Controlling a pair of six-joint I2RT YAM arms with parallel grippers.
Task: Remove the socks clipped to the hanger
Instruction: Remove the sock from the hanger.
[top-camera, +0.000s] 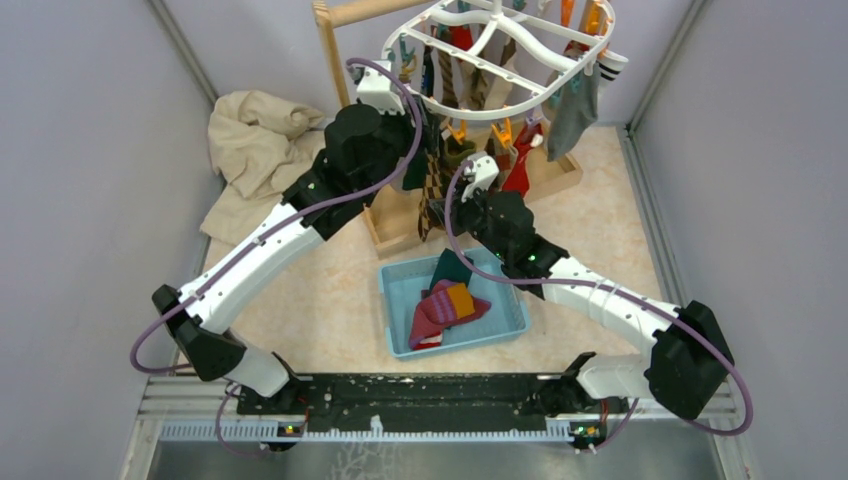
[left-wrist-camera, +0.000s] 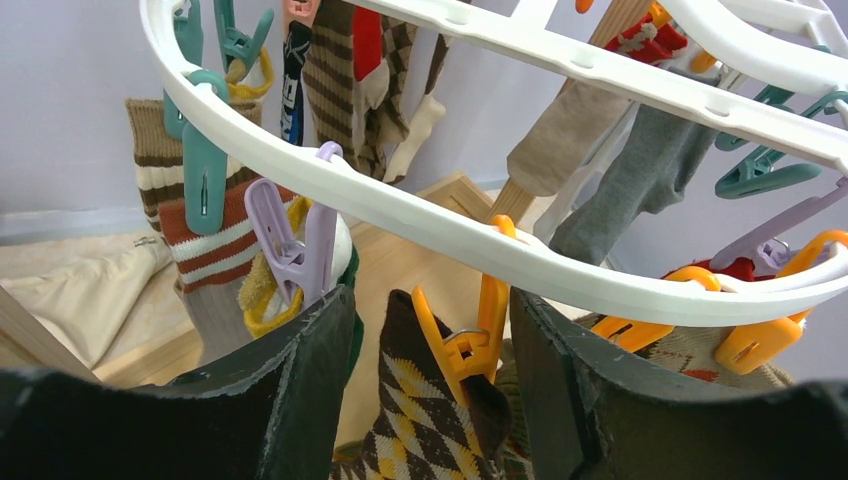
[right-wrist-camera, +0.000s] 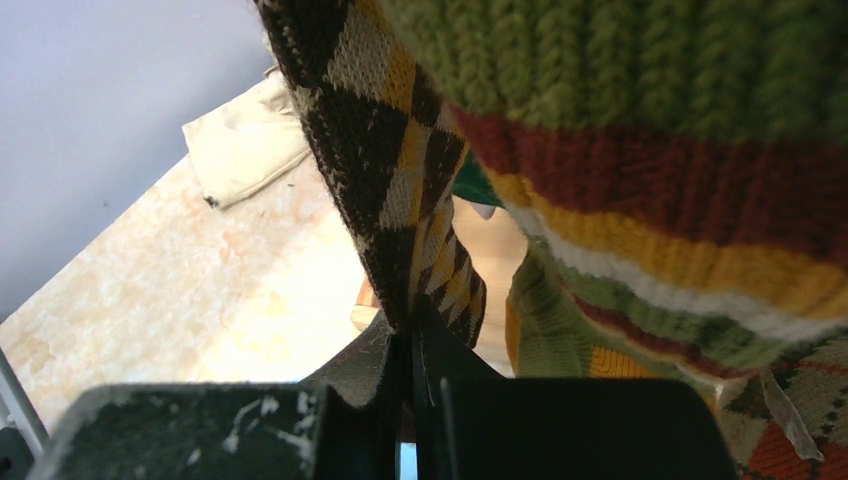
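The white oval hanger (top-camera: 520, 75) hangs at the top with several socks clipped under it. My left gripper (left-wrist-camera: 430, 340) is open just below its rim (left-wrist-camera: 420, 215), its jaws either side of an orange clip (left-wrist-camera: 470, 340) that holds a brown and yellow argyle sock (left-wrist-camera: 420, 420). My right gripper (right-wrist-camera: 410, 345) is shut on the lower part of that argyle sock (right-wrist-camera: 380, 170), beside a green, red and yellow striped sock (right-wrist-camera: 650, 200). In the top view the argyle sock (top-camera: 432, 195) hangs between both grippers.
A blue bin (top-camera: 400, 335) with several removed socks (top-camera: 448, 305) sits on the table below the hanger. A light wooden stand (top-camera: 345, 15) holds the hanger. A beige cloth (top-camera: 255, 145) lies at the back left. Grey walls enclose both sides.
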